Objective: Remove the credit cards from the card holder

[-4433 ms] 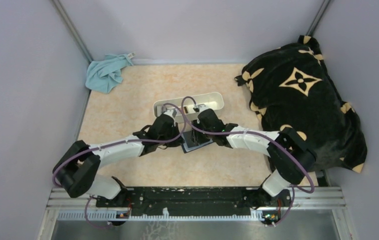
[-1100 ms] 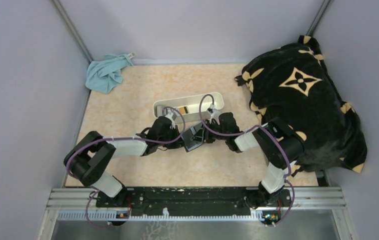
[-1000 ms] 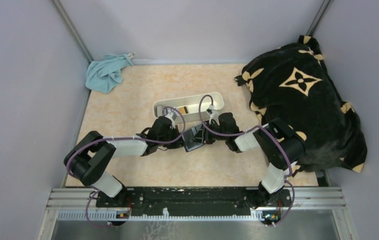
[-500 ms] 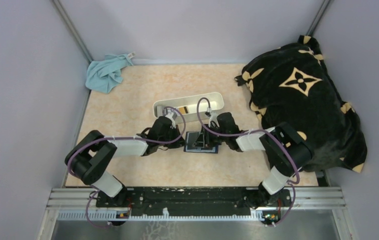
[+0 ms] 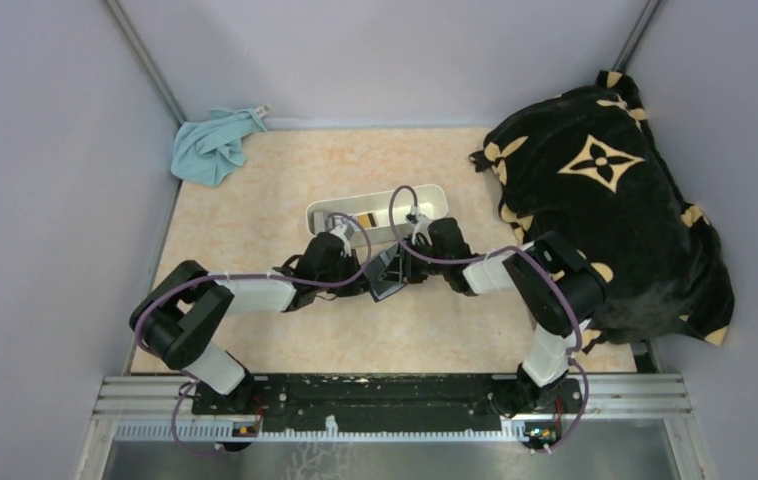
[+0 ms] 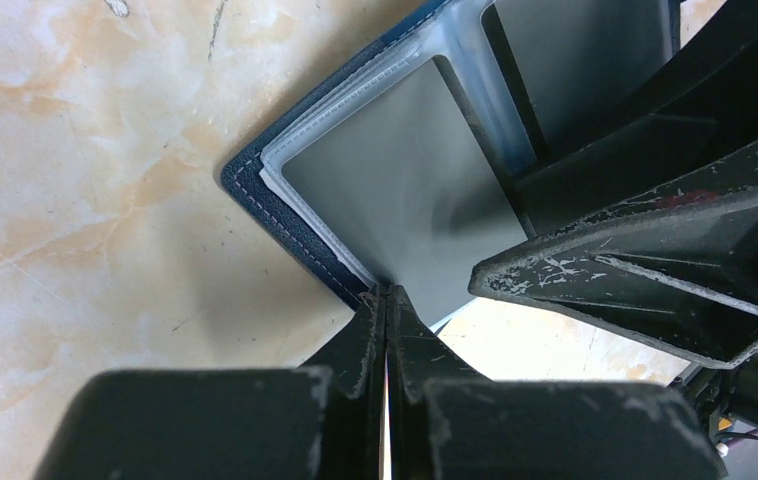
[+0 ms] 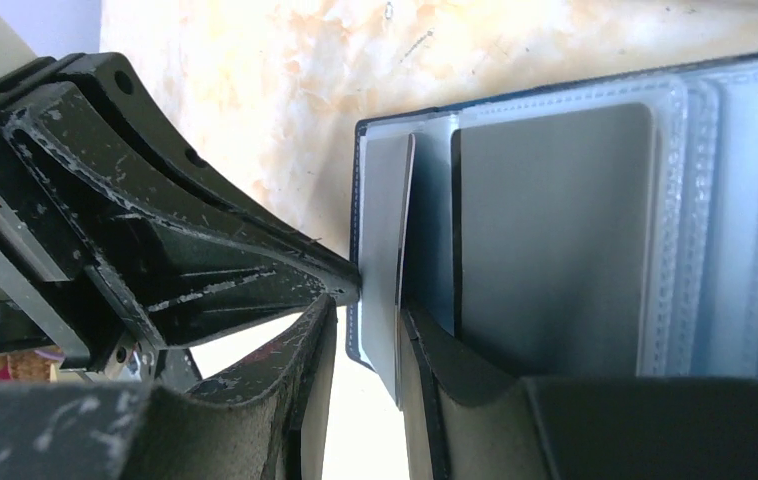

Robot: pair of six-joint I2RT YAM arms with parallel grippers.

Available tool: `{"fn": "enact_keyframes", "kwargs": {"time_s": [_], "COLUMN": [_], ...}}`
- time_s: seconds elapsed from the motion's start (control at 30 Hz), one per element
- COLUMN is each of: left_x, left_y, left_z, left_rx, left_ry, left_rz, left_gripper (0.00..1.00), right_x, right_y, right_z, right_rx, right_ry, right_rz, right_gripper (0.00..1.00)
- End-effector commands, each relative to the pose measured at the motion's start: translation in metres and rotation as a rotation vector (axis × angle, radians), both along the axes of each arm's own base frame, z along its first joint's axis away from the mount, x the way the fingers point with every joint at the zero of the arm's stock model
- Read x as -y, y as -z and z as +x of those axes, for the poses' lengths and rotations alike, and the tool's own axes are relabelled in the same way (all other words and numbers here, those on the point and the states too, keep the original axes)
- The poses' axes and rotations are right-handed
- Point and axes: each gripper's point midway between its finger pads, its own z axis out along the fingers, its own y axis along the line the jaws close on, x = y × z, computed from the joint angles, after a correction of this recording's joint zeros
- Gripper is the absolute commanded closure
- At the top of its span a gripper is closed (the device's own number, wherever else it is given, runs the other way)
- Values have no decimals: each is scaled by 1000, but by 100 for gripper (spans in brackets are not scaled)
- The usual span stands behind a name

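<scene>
The navy card holder [image 5: 387, 273] lies open and turned at an angle on the table between my two grippers. In the left wrist view my left gripper [image 6: 385, 292] is shut on the holder's stitched navy edge [image 6: 280, 215]; a grey card [image 6: 405, 170] sits in a clear sleeve behind it. In the right wrist view my right gripper [image 7: 365, 312] is open, with a grey card [image 7: 383, 240] standing between its jaws and touching the right finger. Another grey card [image 7: 555, 220] lies in the sleeves. In the top view the left gripper [image 5: 363, 283] and right gripper [image 5: 403, 264] meet at the holder.
A long white tray [image 5: 425, 196] with a small gold-marked item inside stands just behind the grippers. A teal cloth [image 5: 213, 145] lies at the back left. A black blanket with gold flowers [image 5: 605, 200] fills the right side. Grey walls close in the table.
Half a second ago the holder lay flat and open. Now it is turned at an angle again, and my right gripper has turned. The left arm has barely moved.
</scene>
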Motion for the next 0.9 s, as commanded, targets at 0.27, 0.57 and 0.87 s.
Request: {"fn": "enact_keyframes", "kwargs": {"time_s": [0.27, 0.57, 0.87], "left_x": [-42, -41, -47], "left_y": [49, 46, 47], "left_z": [-23, -22, -22], "left_rx": [-117, -113, -113], "left_ry": [-33, -37, -48], "left_rz": [203, 196, 207], "left_gripper": [100, 100, 100], "right_x": [-19, -27, -34], "right_y": [-17, -10, -6], "right_z": [-17, -24, -26], "right_rx": [6, -30, -43], "right_ry": [-115, -136, -150], "right_rz": [94, 118, 104], "right_gripper": [71, 71, 71]}}
